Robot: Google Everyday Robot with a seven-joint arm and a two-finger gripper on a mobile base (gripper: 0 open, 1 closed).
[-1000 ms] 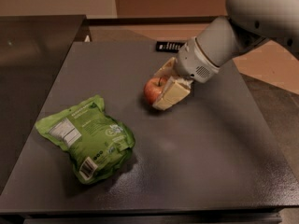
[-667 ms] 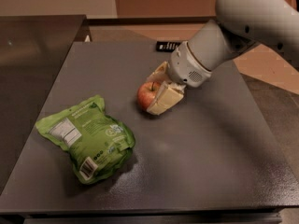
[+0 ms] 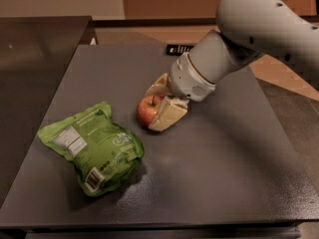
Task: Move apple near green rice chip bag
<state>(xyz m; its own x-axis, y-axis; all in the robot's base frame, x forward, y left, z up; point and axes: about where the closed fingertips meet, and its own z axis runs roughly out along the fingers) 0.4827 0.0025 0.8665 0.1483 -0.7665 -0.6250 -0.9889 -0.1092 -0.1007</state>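
Observation:
The apple [image 3: 148, 109] is small, red with yellowish patches and a short stem, near the middle of the dark table [image 3: 224, 158]. My gripper [image 3: 158, 105] comes in from the upper right and is opening around the apple, with one cream finger [image 3: 168, 114] in front of it and the other behind. The green rice chip bag [image 3: 92, 147] lies flat at the left front, lime green with a white nutrition label and a barcode. The apple sits a short gap to the upper right of the bag, not touching it.
A small dark flat object [image 3: 178, 49] lies at the table's far edge behind my arm. A second dark surface [image 3: 35, 49] adjoins on the left. My large white arm [image 3: 259, 29] fills the upper right.
My gripper has carried the apple down and to the left, closer to the green bag. The bag has not moved.

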